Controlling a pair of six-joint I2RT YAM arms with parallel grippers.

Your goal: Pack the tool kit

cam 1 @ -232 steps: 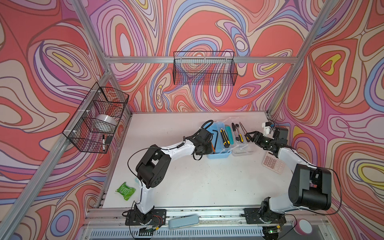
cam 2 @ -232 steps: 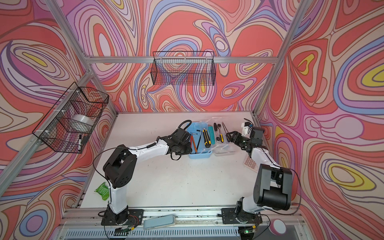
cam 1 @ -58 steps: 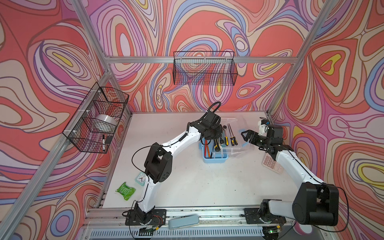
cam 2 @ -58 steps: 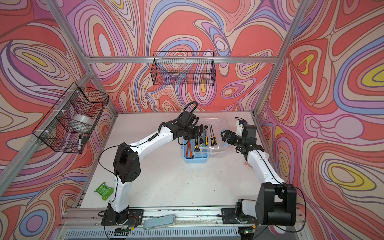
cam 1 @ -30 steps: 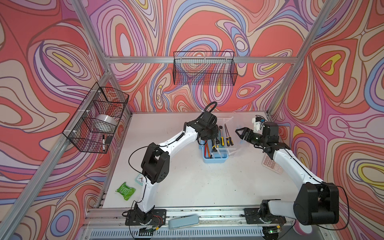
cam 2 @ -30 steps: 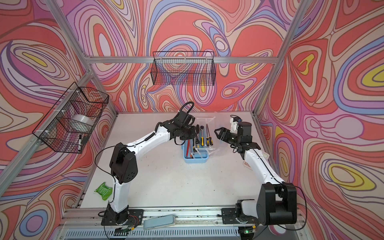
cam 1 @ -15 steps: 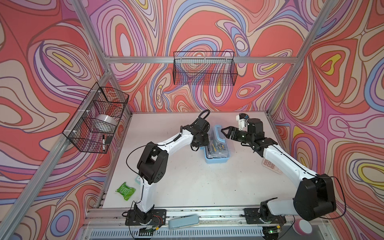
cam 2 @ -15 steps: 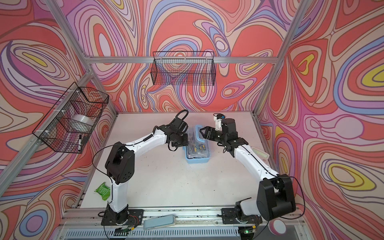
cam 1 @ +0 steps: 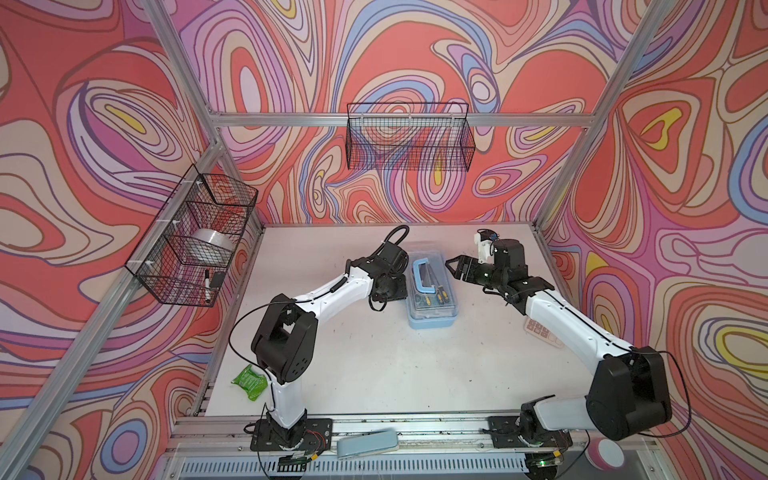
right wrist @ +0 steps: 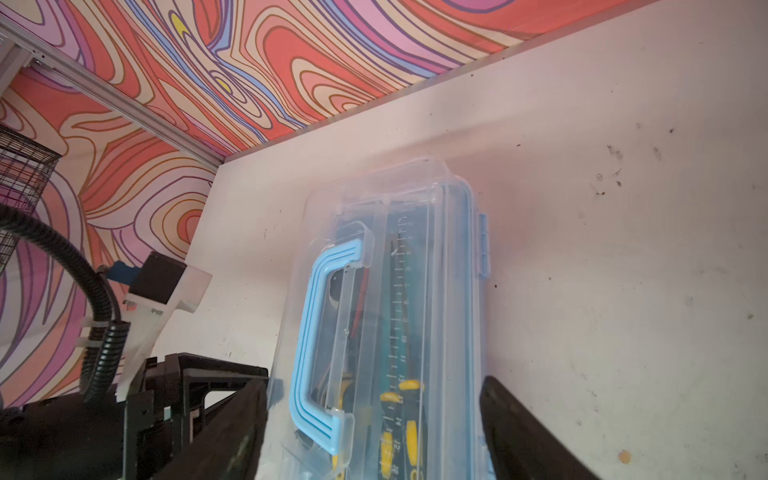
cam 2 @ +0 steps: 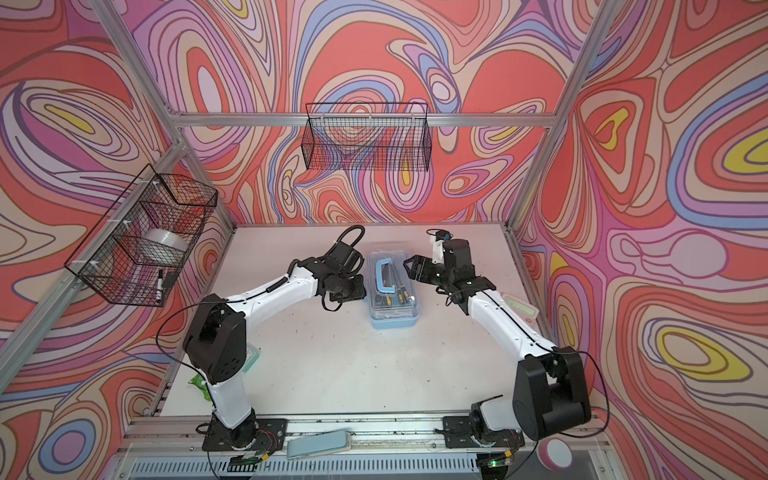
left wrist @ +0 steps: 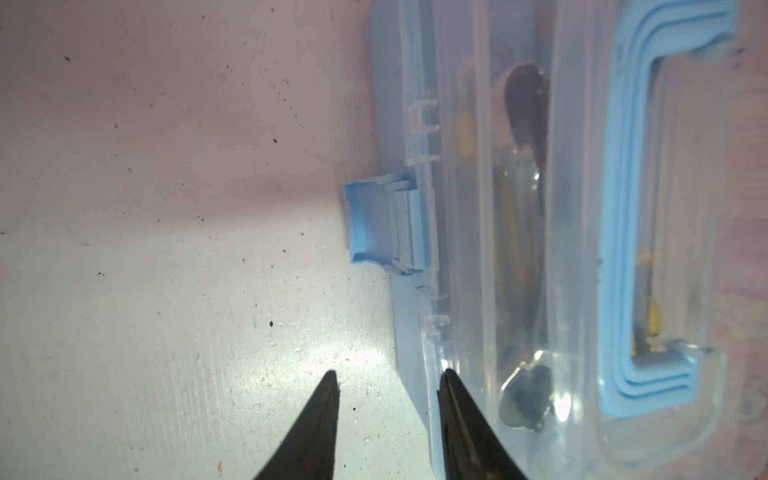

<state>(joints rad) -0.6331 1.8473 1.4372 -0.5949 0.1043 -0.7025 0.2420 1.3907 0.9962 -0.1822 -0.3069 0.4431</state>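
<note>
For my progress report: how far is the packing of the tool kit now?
Done: screwdrivers lie inside the case, and the clear lid is down over them. In hand: the left tool, open, sits at the case's edge near a blue latch that sticks out, seemingly unfastened; the right tool hovers open beside the case. To do: probably fastening that latch.

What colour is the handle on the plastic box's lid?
The C-shaped handle is light blue; see the right wrist view.
</note>
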